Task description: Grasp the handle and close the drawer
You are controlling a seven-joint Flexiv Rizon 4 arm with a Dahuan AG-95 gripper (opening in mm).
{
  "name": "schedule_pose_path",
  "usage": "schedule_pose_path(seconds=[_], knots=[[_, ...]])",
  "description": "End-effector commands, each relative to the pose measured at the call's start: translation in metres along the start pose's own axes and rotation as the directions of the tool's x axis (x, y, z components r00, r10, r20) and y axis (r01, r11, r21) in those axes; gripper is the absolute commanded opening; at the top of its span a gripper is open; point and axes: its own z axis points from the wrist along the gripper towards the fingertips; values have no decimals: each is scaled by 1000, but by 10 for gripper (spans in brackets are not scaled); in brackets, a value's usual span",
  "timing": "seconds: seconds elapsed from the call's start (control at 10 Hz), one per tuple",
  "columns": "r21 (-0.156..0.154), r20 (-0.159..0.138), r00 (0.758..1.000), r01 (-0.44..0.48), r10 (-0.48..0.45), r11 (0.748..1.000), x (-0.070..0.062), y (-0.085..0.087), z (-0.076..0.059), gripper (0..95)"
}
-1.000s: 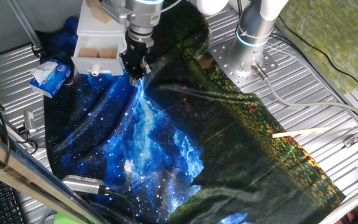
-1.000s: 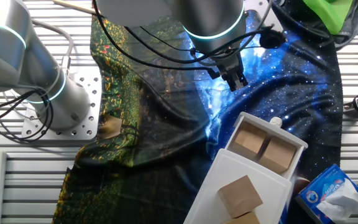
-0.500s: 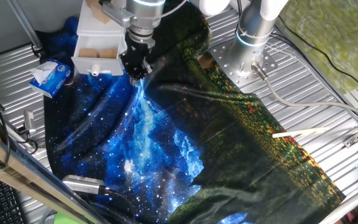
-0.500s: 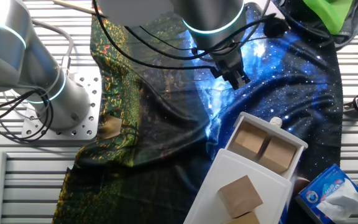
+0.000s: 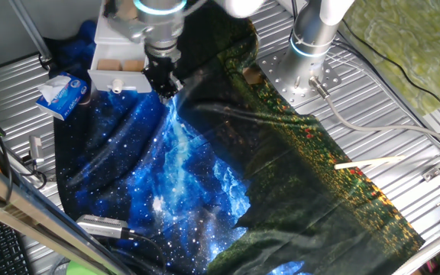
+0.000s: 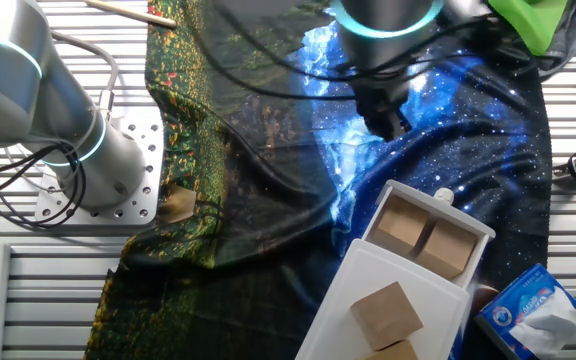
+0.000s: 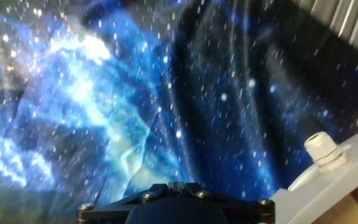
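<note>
The white drawer stands pulled out at the cloth's far left corner, showing two tan-brown wooden blocks inside. Its handle, a small round white knob, sticks out of the front wall and also shows as the handle and the handle. My gripper hangs just right of the drawer front, about a hand-width from the knob, over the blue cloth. The gripper holds nothing. In the hand view the gripper has its fingertips pressed together, with the knob off to the lower right.
A starry blue-and-green cloth covers the table. A blue-and-white tissue packet lies left of the drawer. Wooden blocks sit on the white cabinet. The robot base stands at the back right. A wooden stick lies right.
The gripper has turned a little in place, still shut and holding nothing. The drawer has not moved.
</note>
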Motion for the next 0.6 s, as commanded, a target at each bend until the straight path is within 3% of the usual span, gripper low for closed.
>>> schedule_pose_path(seconds=[0.1, 0.3, 0.6], knots=[[-52, -187, 982, 3, -13, 999, 0, 0, 0, 0], [-34, -198, 980, 17, -23, 999, -1, 0, 0, 0], [-33, -205, 978, 21, -28, 999, -1, 0, 0, 0]])
